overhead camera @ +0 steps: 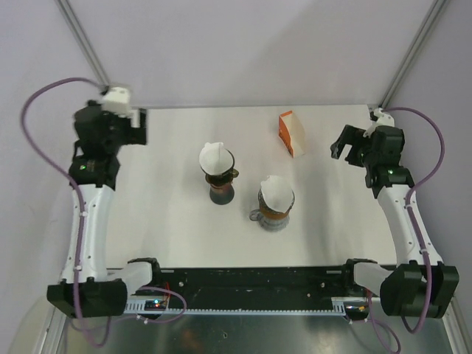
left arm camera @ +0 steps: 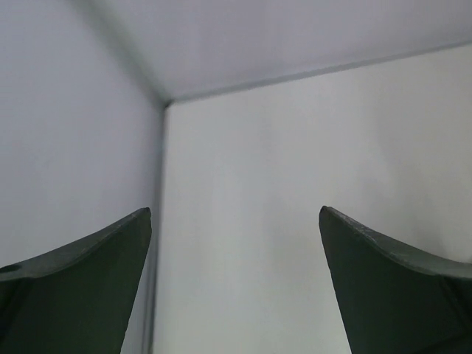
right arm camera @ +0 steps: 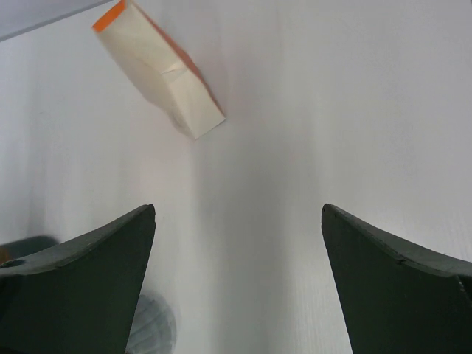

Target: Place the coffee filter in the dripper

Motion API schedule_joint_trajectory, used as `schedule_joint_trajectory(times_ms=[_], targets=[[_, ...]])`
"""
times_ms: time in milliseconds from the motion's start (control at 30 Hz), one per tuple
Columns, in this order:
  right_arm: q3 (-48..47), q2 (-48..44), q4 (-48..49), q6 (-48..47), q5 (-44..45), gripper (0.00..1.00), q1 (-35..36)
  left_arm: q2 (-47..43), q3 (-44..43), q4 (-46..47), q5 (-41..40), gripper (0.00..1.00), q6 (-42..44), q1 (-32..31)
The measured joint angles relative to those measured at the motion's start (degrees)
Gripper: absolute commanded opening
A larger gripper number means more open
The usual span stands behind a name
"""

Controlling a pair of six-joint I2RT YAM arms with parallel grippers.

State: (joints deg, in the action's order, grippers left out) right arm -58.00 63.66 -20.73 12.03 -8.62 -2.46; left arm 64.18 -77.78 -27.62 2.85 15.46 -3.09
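Note:
Two drippers stand mid-table, each with a white paper filter in it. The dark left dripper [overhead camera: 219, 181] holds a filter [overhead camera: 214, 156]. The glass right dripper [overhead camera: 275, 210] holds a filter [overhead camera: 274, 192]. My left gripper [overhead camera: 141, 127] is open and empty at the far left, well away from both; its wrist view shows the open gripper [left arm camera: 234, 210] over bare table. My right gripper [overhead camera: 341, 146] is open and empty at the far right, beside the filter pack [overhead camera: 291, 133]. In the right wrist view the open gripper [right arm camera: 237, 206] faces the pack [right arm camera: 158, 70].
The orange and cream filter pack lies near the back edge. The enclosure's walls and corner [left arm camera: 164, 103] stand close behind the left gripper. A grey round edge [right arm camera: 153, 330] shows low in the right wrist view, beside the left finger.

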Motion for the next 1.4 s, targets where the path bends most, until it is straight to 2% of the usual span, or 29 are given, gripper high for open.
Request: schedule_joint_trajectory(times_ms=[33, 167, 233, 367, 533, 667, 800, 1067, 1400], targets=[[0.0, 0.7, 0.44, 0.09, 1.09, 0.99, -0.17, -0.55, 1.29, 0.52, -0.07, 1.0, -0.76, 5.95], [0.61, 3.21, 3.58, 0.9, 3.98, 0.99, -0.7, -1.97, 7.19, 2.29, 1.01, 1.0, -2.64, 19.63], [2.19, 3.91, 5.75, 1.4, 5.35, 0.99, -0.79, -2.73, 11.85, 4.31, 1.75, 1.0, -3.45, 23.82], [7.72, 4.31, 10.6, 1.51, 8.28, 0.99, -1.09, -3.41, 23.78, 10.43, 0.35, 0.99, -4.59, 26.73], [14.88, 4.83, 16.94, 1.22, 10.93, 0.99, -1.27, -3.08, 38.38, 18.43, -0.02, 1.0, -7.69, 26.91], [17.9, 6.29, 22.23, 0.92, 12.31, 0.99, -1.31, -3.08, 45.11, 25.62, 0.94, 1.0, -10.93, 26.67], [21.79, 6.58, 28.24, 0.37, 12.72, 0.99, -1.33, -2.99, 49.24, 34.05, 1.77, 1.0, -14.56, 25.46], [31.28, 6.62, 41.38, -1.16, 12.94, 0.99, -1.33, 0.61, 58.49, 49.51, -6.69, 1.0, -16.15, 10.05], [39.28, 9.75, 57.37, -3.32, 12.96, 0.99, -1.33, 2.51, 60.96, 59.87, -9.77, 1.0, -17.09, 9.35]])
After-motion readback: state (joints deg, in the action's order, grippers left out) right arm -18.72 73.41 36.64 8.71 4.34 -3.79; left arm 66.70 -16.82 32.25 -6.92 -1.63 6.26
